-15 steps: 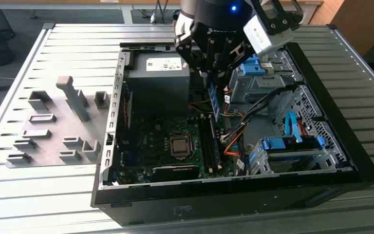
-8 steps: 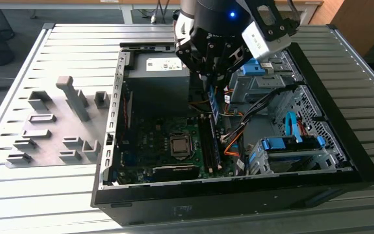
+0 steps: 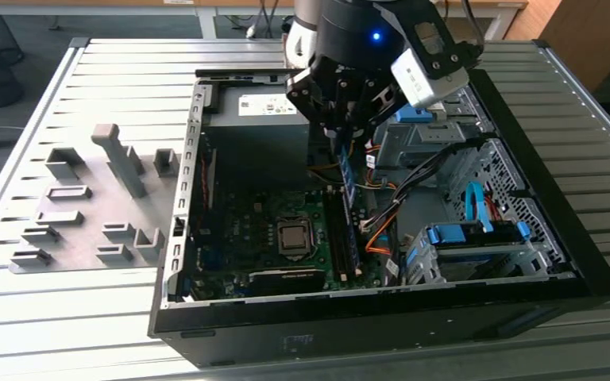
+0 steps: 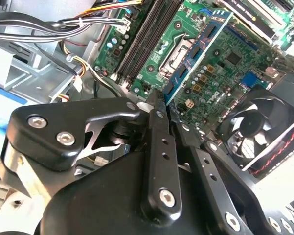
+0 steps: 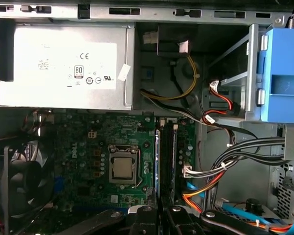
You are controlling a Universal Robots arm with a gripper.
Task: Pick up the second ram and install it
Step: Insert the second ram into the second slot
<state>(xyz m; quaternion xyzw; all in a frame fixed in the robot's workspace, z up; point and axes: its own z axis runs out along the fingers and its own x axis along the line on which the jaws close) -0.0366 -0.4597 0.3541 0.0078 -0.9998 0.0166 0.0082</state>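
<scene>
Slatted grey metal bench (image 3: 93,317) carries an open black computer case (image 3: 559,262) and grey plastic holder blocks (image 3: 83,214). Above the green motherboard (image 3: 252,230), the black pincer (image 3: 339,131) is closed on the second ram (image 4: 198,51), a thin blue circuit-board stick with dark chips, hanging edge-down over the slots.
</scene>
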